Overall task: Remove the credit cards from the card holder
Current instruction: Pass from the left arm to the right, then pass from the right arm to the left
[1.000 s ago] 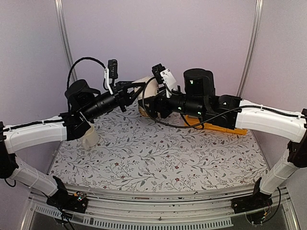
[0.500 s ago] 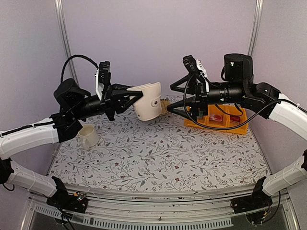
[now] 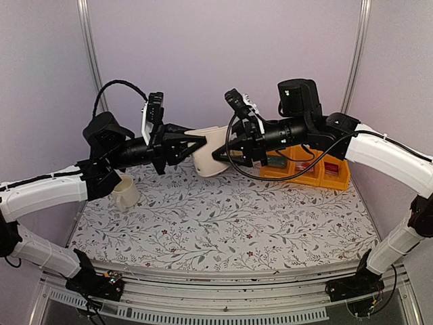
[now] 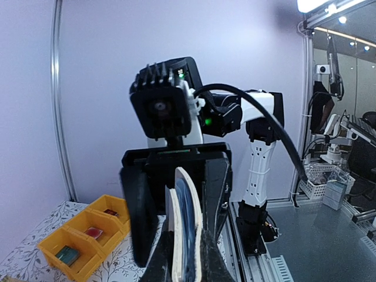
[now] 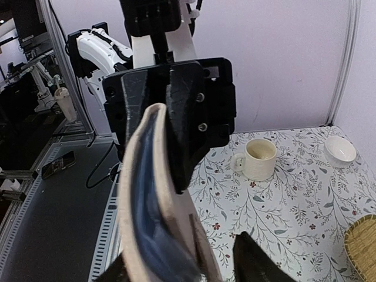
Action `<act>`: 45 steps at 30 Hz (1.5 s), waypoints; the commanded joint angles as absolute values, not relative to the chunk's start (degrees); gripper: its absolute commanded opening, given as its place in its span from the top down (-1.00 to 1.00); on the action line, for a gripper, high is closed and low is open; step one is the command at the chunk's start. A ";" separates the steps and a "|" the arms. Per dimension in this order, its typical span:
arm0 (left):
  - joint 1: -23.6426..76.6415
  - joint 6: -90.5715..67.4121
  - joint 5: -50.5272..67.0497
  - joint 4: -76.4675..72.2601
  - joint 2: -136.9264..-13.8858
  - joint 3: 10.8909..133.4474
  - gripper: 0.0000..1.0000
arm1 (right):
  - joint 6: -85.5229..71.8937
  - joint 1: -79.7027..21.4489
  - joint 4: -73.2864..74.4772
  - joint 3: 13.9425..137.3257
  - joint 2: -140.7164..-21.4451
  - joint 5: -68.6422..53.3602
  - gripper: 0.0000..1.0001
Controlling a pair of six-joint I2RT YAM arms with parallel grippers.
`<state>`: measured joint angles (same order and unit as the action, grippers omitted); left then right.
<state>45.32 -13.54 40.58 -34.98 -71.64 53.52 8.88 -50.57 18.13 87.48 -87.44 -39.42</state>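
Note:
My left gripper [image 3: 195, 143] is shut on the cream-edged card holder [image 3: 209, 158] and holds it in the air above the back of the table. In the left wrist view the card holder [image 4: 176, 235] stands edge-on in the left gripper [image 4: 185, 267], and its dark blue inside shows between its two flaps. My right gripper [image 3: 220, 153] faces it from the right, with one finger on each side of the holder's far edge. In the right wrist view the holder [image 5: 138, 176] with its blue inside is between the right gripper's fingers, and a gap shows before the right-hand finger [image 5: 254, 263].
A cream mug [image 3: 125, 193] stands at the table's left, also in the right wrist view [image 5: 259, 158]. Yellow bins [image 3: 336, 177] with small red and green items sit at the back right. A small white bowl [image 5: 341, 150] and a woven basket [image 5: 362, 247] lie on the floral cloth.
The right gripper swung away to the right, then came back left onto the holder, and its jaws have narrowed around it. The left gripper kept hold of the holder and shifted slightly.

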 commanded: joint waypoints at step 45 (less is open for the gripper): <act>51.80 -14.83 -13.96 -30.56 -71.27 52.00 1.00 | -2.14 -51.68 5.07 80.65 -76.05 9.36 -0.62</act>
